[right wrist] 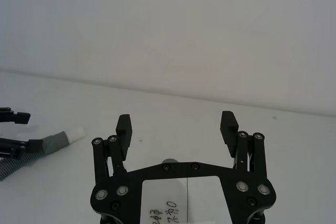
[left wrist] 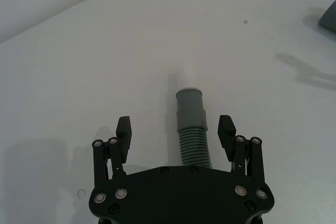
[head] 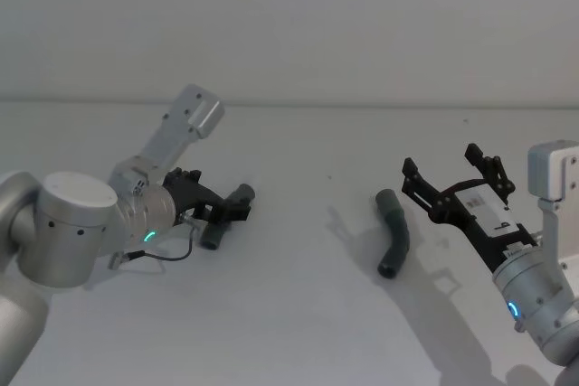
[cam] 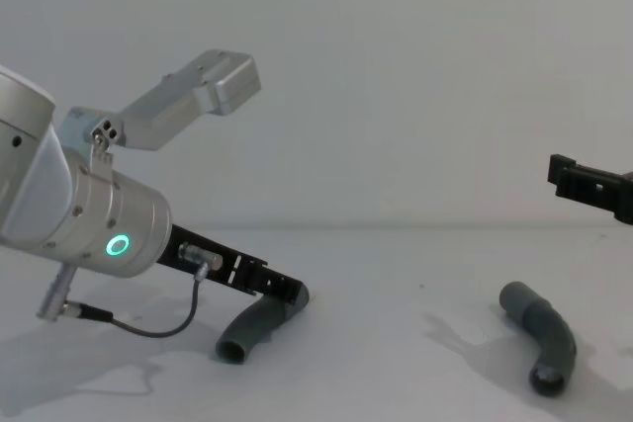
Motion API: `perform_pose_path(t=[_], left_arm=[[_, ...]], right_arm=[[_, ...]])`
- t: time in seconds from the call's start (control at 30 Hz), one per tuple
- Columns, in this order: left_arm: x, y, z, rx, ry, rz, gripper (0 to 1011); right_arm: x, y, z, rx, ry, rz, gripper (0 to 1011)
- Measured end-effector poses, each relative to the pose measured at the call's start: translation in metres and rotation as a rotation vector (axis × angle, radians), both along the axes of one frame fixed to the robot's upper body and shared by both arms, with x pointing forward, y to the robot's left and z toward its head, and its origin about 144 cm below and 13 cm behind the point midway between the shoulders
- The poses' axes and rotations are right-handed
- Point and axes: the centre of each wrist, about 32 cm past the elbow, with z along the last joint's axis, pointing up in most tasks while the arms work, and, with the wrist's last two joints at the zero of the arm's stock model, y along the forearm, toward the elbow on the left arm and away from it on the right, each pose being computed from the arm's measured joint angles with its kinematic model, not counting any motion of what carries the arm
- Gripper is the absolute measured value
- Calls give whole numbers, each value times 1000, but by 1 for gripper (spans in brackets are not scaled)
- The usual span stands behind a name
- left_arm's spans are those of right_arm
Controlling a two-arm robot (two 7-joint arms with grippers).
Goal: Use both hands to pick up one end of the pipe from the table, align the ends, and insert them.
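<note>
White table [head: 298, 314] all round, and the left gripper [head: 231, 208] is down low, jaws spread wide either side of the left pipe piece [left wrist: 190, 119], neither finger touching it, its white collar [left wrist: 187, 80] pointing away. Over on the right, the right gripper [head: 441, 160] hangs above the table, jaws wide, with the right pipe piece [head: 395, 232] lying just beside it, outside them.
</note>
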Motion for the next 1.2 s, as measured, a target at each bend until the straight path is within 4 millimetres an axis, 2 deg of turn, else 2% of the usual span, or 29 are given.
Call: perform_pose_path(t=[1.2], left_arm=[[15, -9, -19, 10, 31, 9, 1001]], right_arm=[[0, 0, 0, 0, 0, 0, 1001]])
